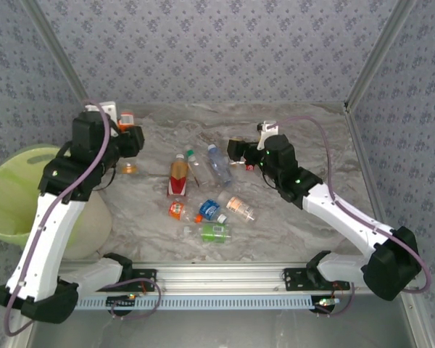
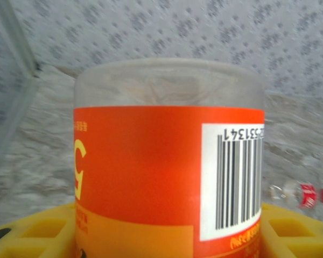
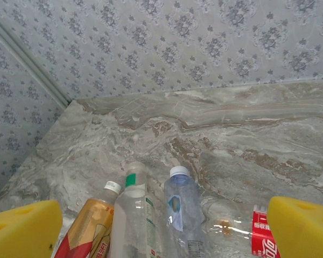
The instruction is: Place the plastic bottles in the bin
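Observation:
My left gripper (image 1: 125, 129) is shut on an orange-labelled plastic bottle (image 2: 167, 166), held above the table's far left; the yellow fingers (image 2: 32, 231) flank its sides. The yellow-green bin (image 1: 11, 199) stands left of the table, beside the left arm. My right gripper (image 1: 236, 151) hangs open over the far end of the bottle pile, its fingertips (image 3: 304, 226) wide apart. Below it lie a brown bottle (image 3: 91, 228), a clear green-banded bottle (image 3: 132, 215), a blue-tinted bottle (image 3: 183, 209) and a red-labelled bottle (image 3: 264, 231). Several more bottles (image 1: 212, 212) lie nearer the arms.
A metal frame post (image 1: 366, 65) and patterned walls bound the marble table (image 1: 312, 145). The rail (image 1: 217, 275) holding the arm bases runs along the near edge.

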